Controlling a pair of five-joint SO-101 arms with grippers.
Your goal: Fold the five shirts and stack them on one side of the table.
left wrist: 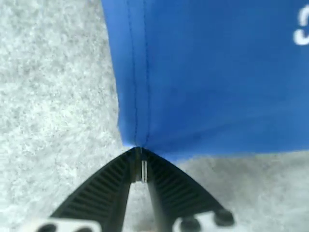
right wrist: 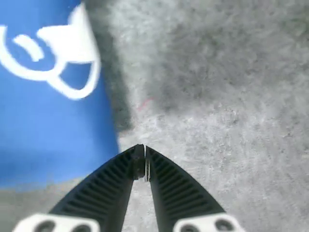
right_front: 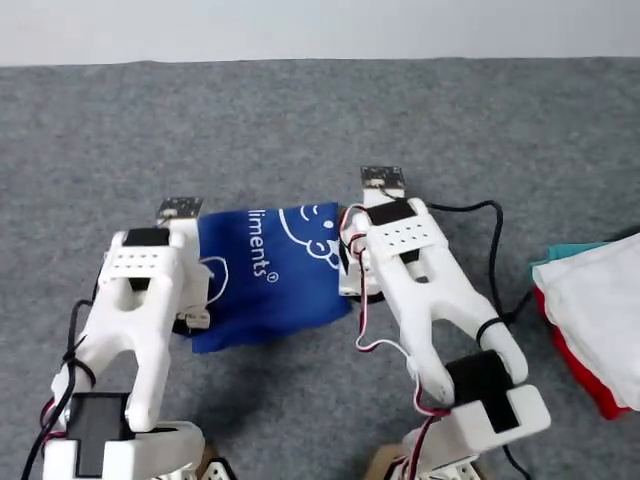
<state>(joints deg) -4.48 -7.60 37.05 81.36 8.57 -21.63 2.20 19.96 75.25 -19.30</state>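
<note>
High view: crouching low on either side of the blue shirt, lying folded on the tabletop – white lettering and a drawing showing. Left wrist view: pinching the shirt's hemmed corner in the left gripper, closed tight. Right wrist view: holding the right gripper closed on nothing – just beside the shirt's edge.

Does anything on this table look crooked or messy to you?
Slightly. The blue printed shirt in the middle lies askew, its near edge slanting. At the high view's right edge, the pile of folded shirts is uneven: red and teal layers stick out under the white one.
</note>
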